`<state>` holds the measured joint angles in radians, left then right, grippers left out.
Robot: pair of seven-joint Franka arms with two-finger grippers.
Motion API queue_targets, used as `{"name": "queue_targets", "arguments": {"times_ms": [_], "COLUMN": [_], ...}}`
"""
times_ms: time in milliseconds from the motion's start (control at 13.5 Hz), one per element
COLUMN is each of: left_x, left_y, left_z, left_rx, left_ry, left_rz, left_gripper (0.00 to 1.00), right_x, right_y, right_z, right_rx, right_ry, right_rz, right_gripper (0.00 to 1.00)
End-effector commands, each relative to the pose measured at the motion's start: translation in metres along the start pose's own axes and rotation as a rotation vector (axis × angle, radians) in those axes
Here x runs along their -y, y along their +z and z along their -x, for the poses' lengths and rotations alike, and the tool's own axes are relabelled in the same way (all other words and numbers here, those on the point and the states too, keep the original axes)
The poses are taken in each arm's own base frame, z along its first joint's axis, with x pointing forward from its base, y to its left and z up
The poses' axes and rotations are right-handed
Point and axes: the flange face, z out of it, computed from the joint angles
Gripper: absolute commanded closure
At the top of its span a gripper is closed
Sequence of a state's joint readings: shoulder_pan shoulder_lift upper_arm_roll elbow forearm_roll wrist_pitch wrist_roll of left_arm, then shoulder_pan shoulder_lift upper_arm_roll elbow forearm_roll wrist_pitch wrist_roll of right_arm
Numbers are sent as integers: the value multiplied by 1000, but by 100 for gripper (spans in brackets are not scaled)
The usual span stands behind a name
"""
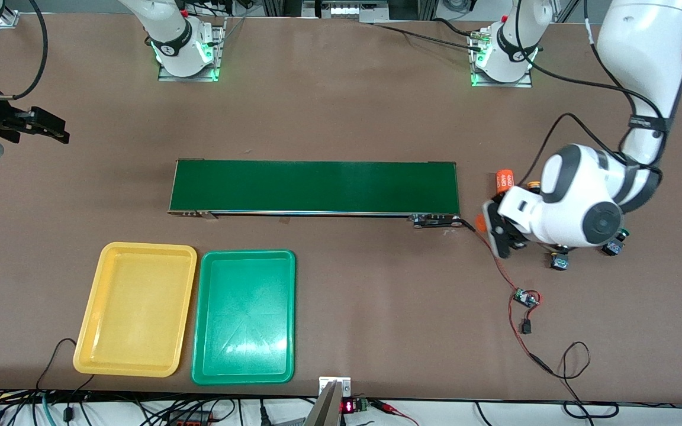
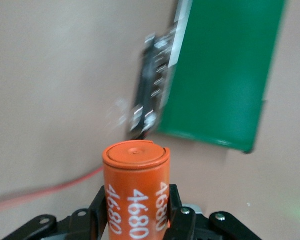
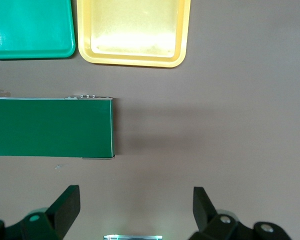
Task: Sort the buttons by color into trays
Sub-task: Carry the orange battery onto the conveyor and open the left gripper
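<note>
My left gripper (image 1: 498, 232) is shut on an orange cylinder marked "4680" (image 2: 136, 190), held over the table by the conveyor's end toward the left arm; its orange end shows in the front view (image 1: 481, 223). Around the left wrist lie buttons: two with green caps (image 1: 559, 262) (image 1: 614, 247) and one yellow-capped (image 1: 533, 185), all partly hidden by the arm. A fourth button is hidden. The yellow tray (image 1: 137, 307) and the green tray (image 1: 245, 316) lie side by side, both empty, nearer the front camera than the belt. My right gripper (image 1: 51, 129) is open and empty, waiting at the right arm's end of the table.
The long dark-green conveyor belt (image 1: 314, 186) crosses the middle of the table. A second orange "4680" cylinder (image 1: 504, 179) lies by the left wrist. A small circuit board (image 1: 524, 297) with red and black wires lies nearer the front camera. The right wrist view shows both trays (image 3: 132, 30) (image 3: 30, 27).
</note>
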<state>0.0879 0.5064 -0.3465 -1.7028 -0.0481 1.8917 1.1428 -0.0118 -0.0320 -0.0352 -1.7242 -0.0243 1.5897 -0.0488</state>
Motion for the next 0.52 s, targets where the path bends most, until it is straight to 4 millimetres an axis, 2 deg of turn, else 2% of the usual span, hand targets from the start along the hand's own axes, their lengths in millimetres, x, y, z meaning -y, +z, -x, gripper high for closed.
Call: {"name": "queue_targets", "arguments": {"times_ms": [0, 296, 444], "left_x": [-39, -76, -80], "left_y": [-3, 25, 37], "left_z": [-27, -66, -68], "left_rx": [13, 57, 61], "left_ry": [136, 239, 247], "left_rz": [2, -28, -26], "left_gripper": [100, 100, 100], "right_x": [0, -1, -2], "right_y": [0, -1, 0], "right_z": [3, 3, 3], "right_rx": [0, -2, 1], "right_ry": [8, 8, 8], "right_rz": [2, 6, 12], "right_gripper": [0, 0, 0]}}
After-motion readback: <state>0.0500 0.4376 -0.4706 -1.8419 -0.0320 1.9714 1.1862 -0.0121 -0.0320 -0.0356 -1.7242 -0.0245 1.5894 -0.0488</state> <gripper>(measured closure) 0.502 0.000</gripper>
